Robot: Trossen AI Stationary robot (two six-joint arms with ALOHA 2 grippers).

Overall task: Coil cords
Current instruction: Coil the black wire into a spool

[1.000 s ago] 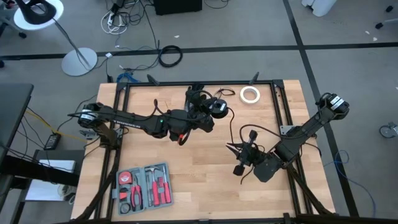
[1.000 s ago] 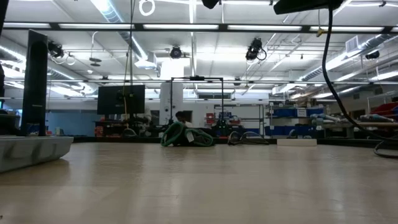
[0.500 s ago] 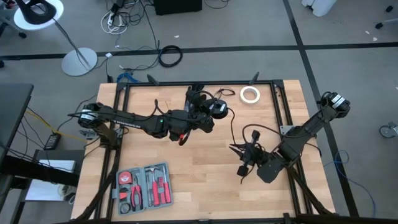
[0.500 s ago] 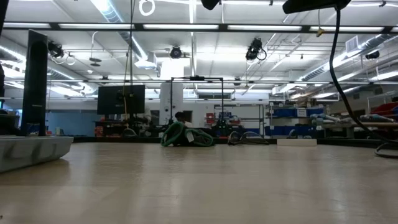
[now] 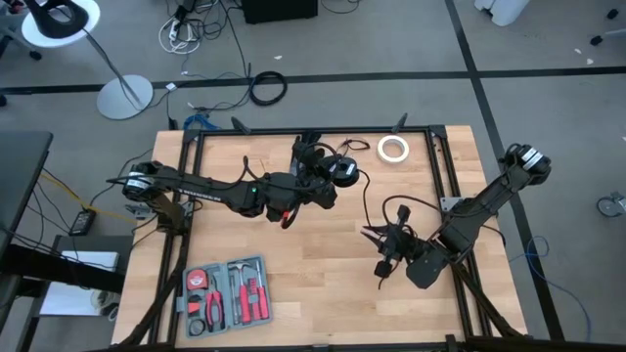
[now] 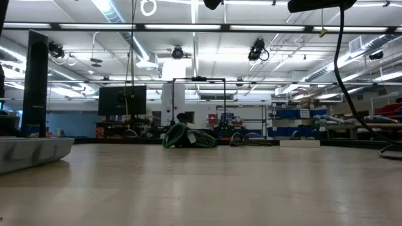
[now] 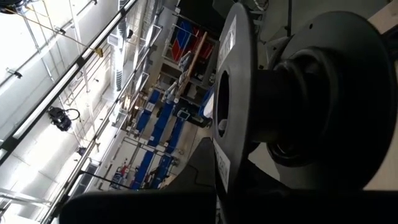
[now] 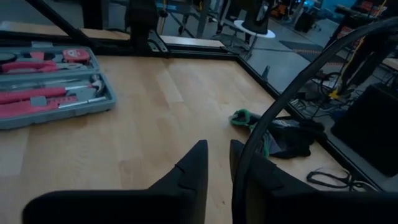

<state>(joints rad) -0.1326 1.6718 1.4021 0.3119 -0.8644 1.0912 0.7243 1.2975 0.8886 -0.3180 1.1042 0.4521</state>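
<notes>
A round bundle of thin black cord is wound on a grey reel and held up at the table's far middle by my left gripper. The bundle's loose tail runs toward the near edge in a gentle curve and reaches my right gripper, whose fingers are almost together. The tail hangs as a black line in the low view and arcs past my right fingers in the right wrist view. My left gripper holds the reel of cord clear of the table. The reel fills the right half of the left wrist view and hides part of the fingers, so the part they are on cannot be told. My right gripper has the cord's tail running along the inner edge of one finger and into the narrow gap. The fingers slant down toward the table. The cord rises slack from them in an arc.
A white tape roll lies at the far right. A grey tool case lies at the near left and also shows in the right wrist view. A green and dark tangle lies at the table's edge. Bare wood lies between the arms.
My right gripper has gone a little toward the table's near right with the cord's tail. The tail's hanging stretch has shifted sideways with it. The reel and my left gripper have kept still.
</notes>
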